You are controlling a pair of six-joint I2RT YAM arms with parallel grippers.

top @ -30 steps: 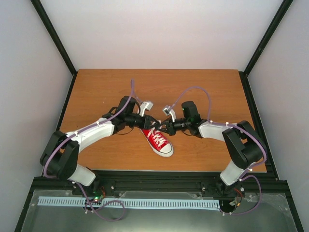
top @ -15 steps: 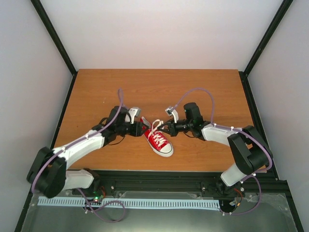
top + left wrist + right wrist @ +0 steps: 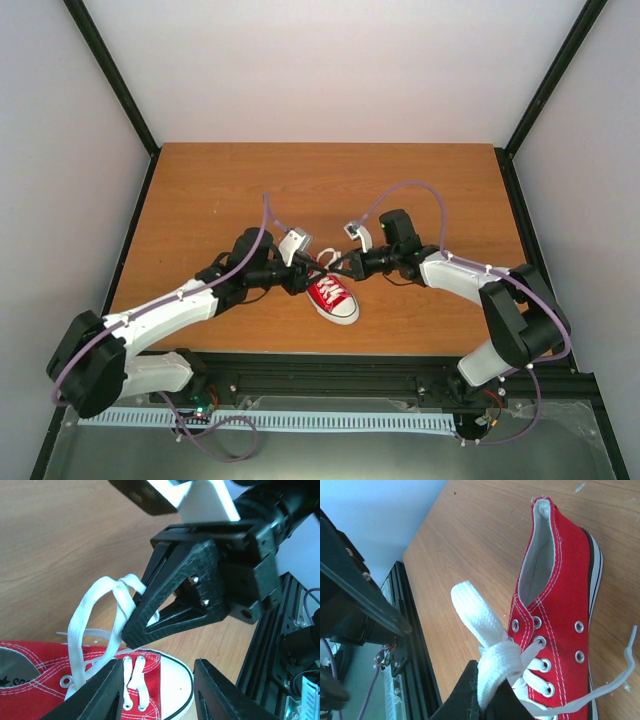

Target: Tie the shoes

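Swung back in since half a second ago, the left gripper [image 3: 303, 272] now sits just beside the laced top of the small red canvas low-top sneaker [image 3: 332, 295], its fingers [image 3: 100, 700] partly open with nothing between them. Opposite it, the right gripper [image 3: 487, 702] is pinched tight on a flat white lace loop [image 3: 475, 612] raised above the eyelets. That shoe rests on its sole on the brown wooden table [image 3: 220, 190], toe toward the arm bases.

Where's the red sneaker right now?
In the top view, the red sneaker lies centrally on the table near its front edge, its laced top between the left gripper and right gripper.
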